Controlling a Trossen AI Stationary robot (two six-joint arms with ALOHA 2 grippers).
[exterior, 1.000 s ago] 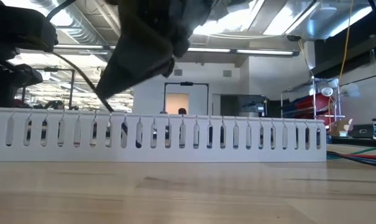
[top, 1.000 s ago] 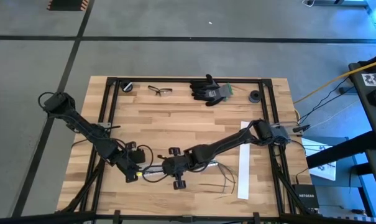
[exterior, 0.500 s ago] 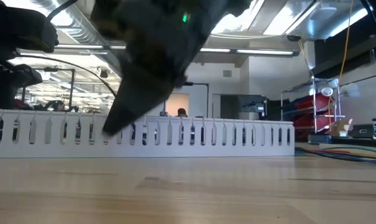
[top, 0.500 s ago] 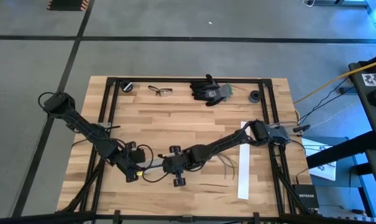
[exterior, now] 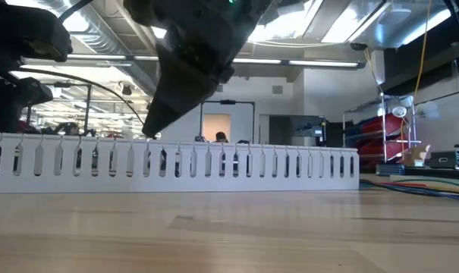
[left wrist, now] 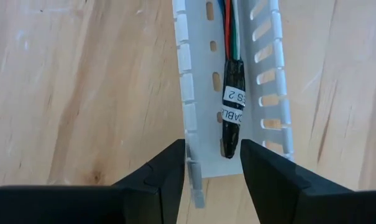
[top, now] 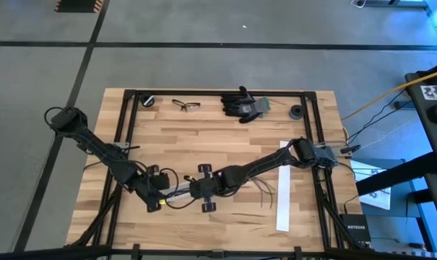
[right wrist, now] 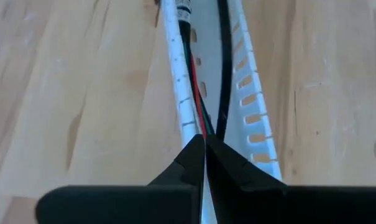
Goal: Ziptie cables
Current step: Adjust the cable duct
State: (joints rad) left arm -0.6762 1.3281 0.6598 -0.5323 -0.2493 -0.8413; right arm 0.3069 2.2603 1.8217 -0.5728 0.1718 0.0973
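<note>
Wooden tabletop [top: 225, 141] carries a slotted white duct [left wrist: 234, 93] cradling the cables [left wrist: 231, 74]; left gripper [left wrist: 212, 171] straddles its end, right gripper [right wrist: 204, 149] pinches the limp wires, best gripped at their taped joint.

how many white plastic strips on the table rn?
2. A slotted channel, holding the cables, lies between the left gripper and right gripper; a flat strip lies by the right arm's base, partly under the arm. None seem hidden.

One camera looks straight down on the whole tabletop [top: 225, 144]; another sits level at its surface. Both wrist cameras look closely down the slotted white duct [left wrist: 231, 93].
</note>
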